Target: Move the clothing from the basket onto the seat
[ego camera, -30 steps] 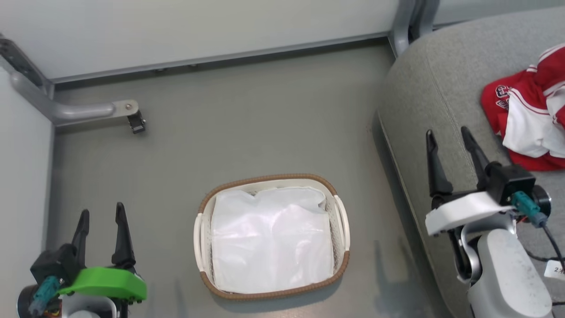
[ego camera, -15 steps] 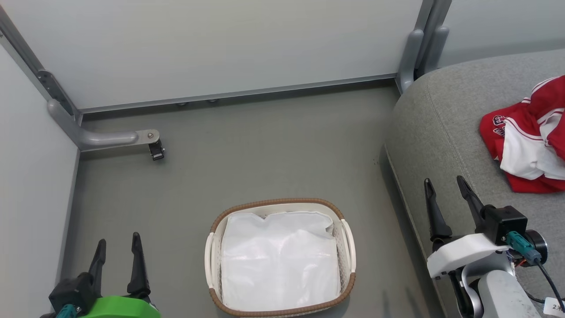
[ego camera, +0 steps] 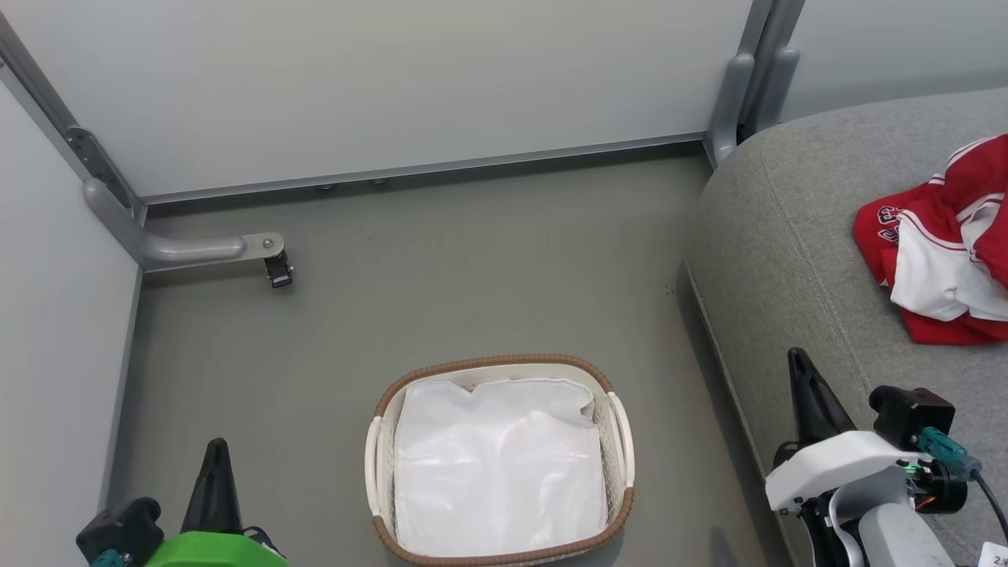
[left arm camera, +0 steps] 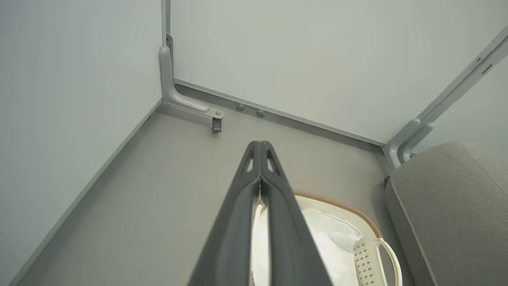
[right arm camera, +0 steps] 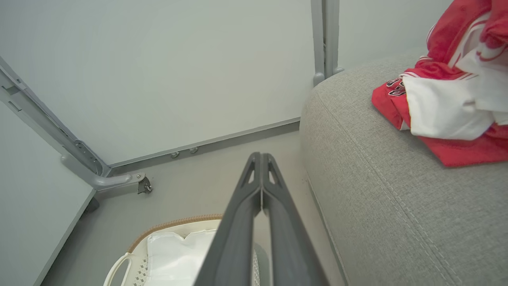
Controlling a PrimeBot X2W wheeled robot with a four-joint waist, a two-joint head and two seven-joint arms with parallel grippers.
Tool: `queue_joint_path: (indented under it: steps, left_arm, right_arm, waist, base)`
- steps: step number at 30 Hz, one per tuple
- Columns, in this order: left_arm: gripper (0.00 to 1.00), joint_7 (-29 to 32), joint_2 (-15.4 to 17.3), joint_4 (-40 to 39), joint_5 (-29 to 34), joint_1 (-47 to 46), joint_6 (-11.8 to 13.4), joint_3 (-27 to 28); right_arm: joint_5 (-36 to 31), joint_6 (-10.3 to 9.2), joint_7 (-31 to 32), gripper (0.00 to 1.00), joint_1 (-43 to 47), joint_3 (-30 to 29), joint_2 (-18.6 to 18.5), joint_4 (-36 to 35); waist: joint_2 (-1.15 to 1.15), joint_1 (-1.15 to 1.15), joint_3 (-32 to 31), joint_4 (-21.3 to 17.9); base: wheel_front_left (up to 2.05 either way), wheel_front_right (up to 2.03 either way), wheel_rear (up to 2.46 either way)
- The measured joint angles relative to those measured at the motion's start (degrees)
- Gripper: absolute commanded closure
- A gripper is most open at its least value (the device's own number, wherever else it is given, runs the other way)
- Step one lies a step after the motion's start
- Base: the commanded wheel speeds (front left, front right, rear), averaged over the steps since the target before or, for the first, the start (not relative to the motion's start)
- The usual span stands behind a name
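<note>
Both grippers now stand closed and empty. We see the left gripper (ego camera: pixel 214 461), on its green mount, and the right gripper (ego camera: pixel 802 370), on its white mount, each with its two long dark fingers pressed tip to tip. Half a second ago both pairs stood spread apart. Neither wrist view shows anything caught between the fingers.

The red sports clothing with white panels and dark lettering (ego camera: pixel 937 260) lies bunched in one heap on the large grey woven sofa seat (ego camera: pixel 787 260). The oval white perforated basket with the brown woven rim (ego camera: pixel 488 364) holds the thin white plastic liner sheet (ego camera: pixel 496 465) and no red fabric that we can see. We judge the transfer not yet begun and the closing a parked posture.

For clearance, we note:
- The heap sits well in from the seat's rounded left edge; its right side runs out of the head view.
- The basket stands on the grey floor (ego camera: pixel 441 276), apart from the seat and between the two grippers.
- Open floor runs from the basket to the pale wall panels (ego camera: pixel 394 79).
- A grey metal bracket with a small black caster (ego camera: pixel 268 256) projects from the left corner.
</note>
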Motion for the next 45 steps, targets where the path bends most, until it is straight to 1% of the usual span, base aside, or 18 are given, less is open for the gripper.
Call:
queue_joint_path:
  steps: [21,45]
  left_arm:
    - [1.00,5.06,-0.21,-1.47,-18.49,-1.24,0.00,0.75]
    - [1.00,9.82,-0.36,-2.77,-34.81,-2.79,0.00,1.64]
  right_arm:
    - [20.24,0.00,4.94,1.00,0.55,-1.29,-0.09,-1.51]
    - [38.34,0.00,9.51,1.00,0.80,-2.60,-0.23,-2.71]
  waist:
    - [0.00,0.00,-0.68,-0.05]
    - [0.00,0.00,-1.45,-0.10]
  base:
    - [0.00,0.00,0.00]
    - [0.00,0.00,0.00]
